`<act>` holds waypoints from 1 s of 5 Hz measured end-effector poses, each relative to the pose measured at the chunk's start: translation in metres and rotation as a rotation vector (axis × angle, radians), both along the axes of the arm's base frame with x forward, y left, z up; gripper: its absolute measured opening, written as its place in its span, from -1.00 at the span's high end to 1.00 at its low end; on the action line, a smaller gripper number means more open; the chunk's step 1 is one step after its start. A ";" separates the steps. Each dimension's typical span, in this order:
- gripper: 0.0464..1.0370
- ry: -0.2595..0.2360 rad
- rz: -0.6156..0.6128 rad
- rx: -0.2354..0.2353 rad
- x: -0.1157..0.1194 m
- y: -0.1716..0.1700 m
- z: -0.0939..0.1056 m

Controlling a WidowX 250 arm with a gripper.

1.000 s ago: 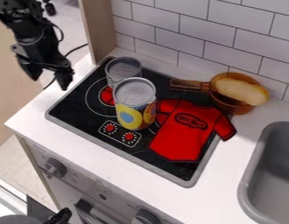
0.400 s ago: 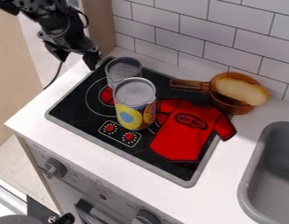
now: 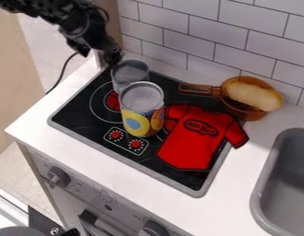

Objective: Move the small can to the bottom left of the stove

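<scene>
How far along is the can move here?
Nothing looks done: the small silver-topped can stands toward the black stove's back, behind the larger yellow-labelled can. Nothing is in hand; the black claw hangs open beside the small can. Left: grasp it, carry it to the bottom left, release.

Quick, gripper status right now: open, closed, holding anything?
Gripper: open, holding nothing, up and to the left of the small can in the camera view.
</scene>
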State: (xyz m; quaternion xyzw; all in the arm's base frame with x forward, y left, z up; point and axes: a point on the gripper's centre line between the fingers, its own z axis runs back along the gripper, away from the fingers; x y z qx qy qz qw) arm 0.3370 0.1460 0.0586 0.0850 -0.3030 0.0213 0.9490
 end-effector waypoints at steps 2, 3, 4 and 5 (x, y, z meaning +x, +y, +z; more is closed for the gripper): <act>-0.93 0.017 -0.032 0.016 0.023 -0.014 -0.001; -0.93 0.012 -0.063 0.020 0.034 -0.023 -0.004; -0.93 -0.014 -0.065 0.012 0.045 -0.028 -0.007; -0.93 -0.012 -0.064 0.015 0.053 -0.029 -0.005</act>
